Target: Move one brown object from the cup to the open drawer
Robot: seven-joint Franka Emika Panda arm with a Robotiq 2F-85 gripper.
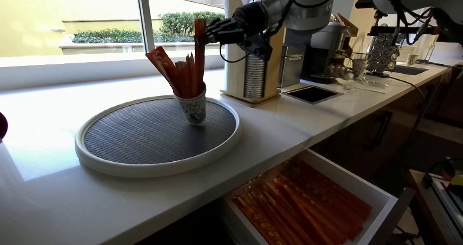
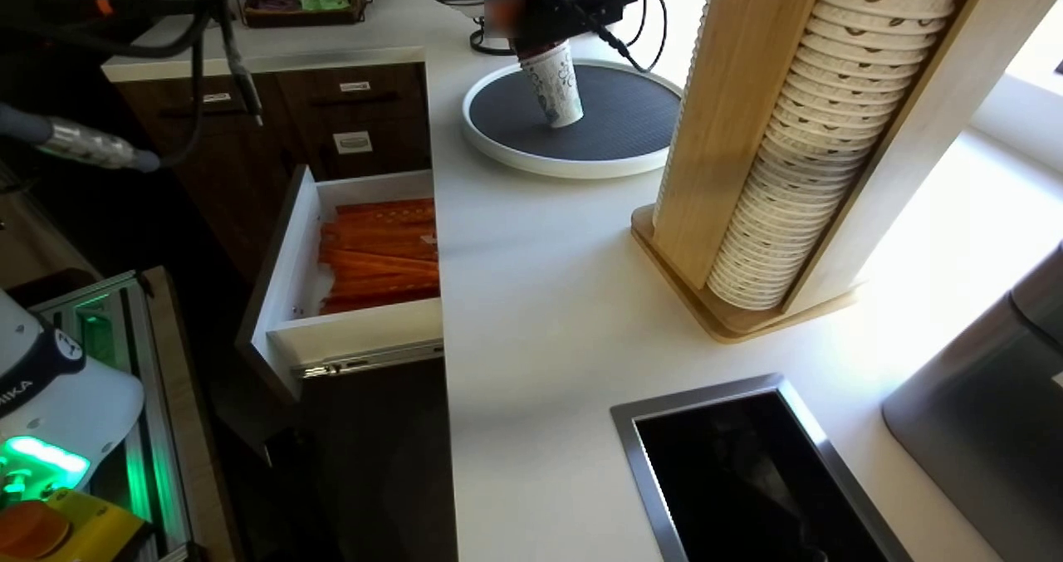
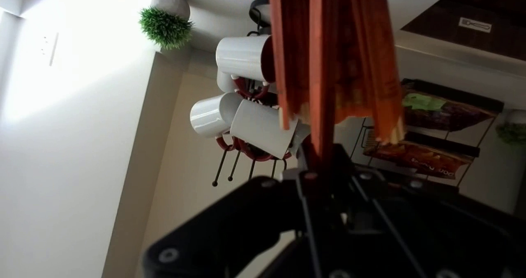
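In an exterior view: far left, dark red thing, mostly cut off by the frame edge. Next, white surface carrying the round grey tray, pale rim, left of centre. Cup over the tray's right part, tilted, top leaning left (can't tell if its base touches the tray); bundle of brown sticks fanning out of it to the left. Brown object at upper centre, upright, lower part in the cup, upper part clamped by the claw, which points in from the right; in the wrist view it runs down mid-frame into the claw. Then a wooden rack with stacked cups, upper middle. Lower right, open drawer, loose reddish-brown strips lying inside.
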